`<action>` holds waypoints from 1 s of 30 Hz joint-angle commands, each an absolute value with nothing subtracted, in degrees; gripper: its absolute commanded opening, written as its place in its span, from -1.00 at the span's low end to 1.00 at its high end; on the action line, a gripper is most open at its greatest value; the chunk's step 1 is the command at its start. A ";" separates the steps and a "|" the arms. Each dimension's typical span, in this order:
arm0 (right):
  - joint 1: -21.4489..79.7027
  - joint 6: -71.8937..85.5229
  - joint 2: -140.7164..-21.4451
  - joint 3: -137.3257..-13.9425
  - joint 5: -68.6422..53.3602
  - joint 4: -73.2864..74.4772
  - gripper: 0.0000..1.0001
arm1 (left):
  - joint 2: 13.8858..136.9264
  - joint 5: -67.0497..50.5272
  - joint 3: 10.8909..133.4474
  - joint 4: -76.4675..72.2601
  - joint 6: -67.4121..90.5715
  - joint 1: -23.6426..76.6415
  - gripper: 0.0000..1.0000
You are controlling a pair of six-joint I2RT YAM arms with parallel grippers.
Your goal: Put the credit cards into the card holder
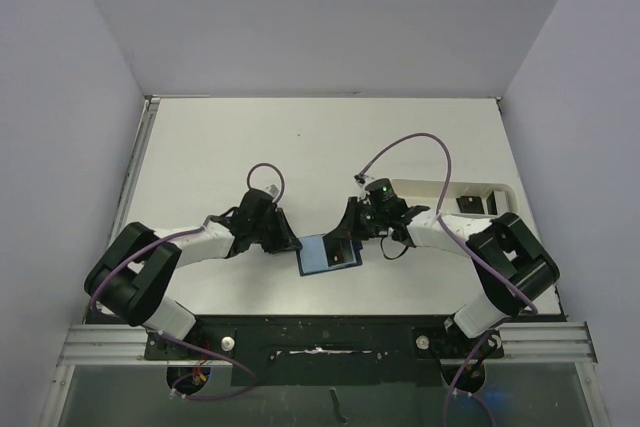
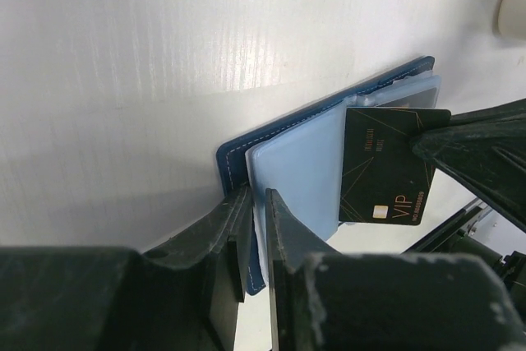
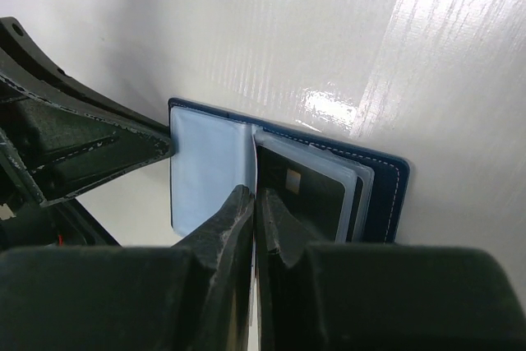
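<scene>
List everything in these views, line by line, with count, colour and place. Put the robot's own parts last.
card holder: one, navy with light blue pockets, lying open on the table between the arms.
black card: one, black with gold print, at the holder's pocket, gripped by the right end effector.
tray: one, white, oblong, far right of the table.
dark cards: apparently two, in the tray; too small to tell more.
table: one, white.
cables: two, purple, one per arm.
left end effector: one, black, closed on the holder's edge.
right end effector: one, black, shut on the black card.
</scene>
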State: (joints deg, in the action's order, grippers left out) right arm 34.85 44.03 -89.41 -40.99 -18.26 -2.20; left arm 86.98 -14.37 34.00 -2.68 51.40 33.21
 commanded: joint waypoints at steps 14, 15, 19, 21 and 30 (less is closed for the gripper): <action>32.78 46.31 -88.47 -37.81 -24.27 -11.35 -1.00 | 88.54 -12.46 35.79 -3.31 48.02 32.34 -0.75; 32.78 46.36 -88.06 -37.79 -24.28 -11.30 -1.00 | 88.59 -12.48 35.89 -3.38 47.91 32.32 -0.75; 32.78 46.56 -87.75 -37.88 -24.43 -11.49 -1.00 | 88.59 -12.55 36.36 -3.43 47.90 32.27 -0.75; 32.80 46.60 -88.06 -37.97 -24.73 -11.80 -1.00 | 88.62 -12.44 36.47 -3.34 47.83 32.30 -0.75; 32.78 47.11 -85.82 -38.06 -24.27 -11.14 -1.00 | 88.83 -12.57 36.48 -3.21 47.73 32.33 -0.74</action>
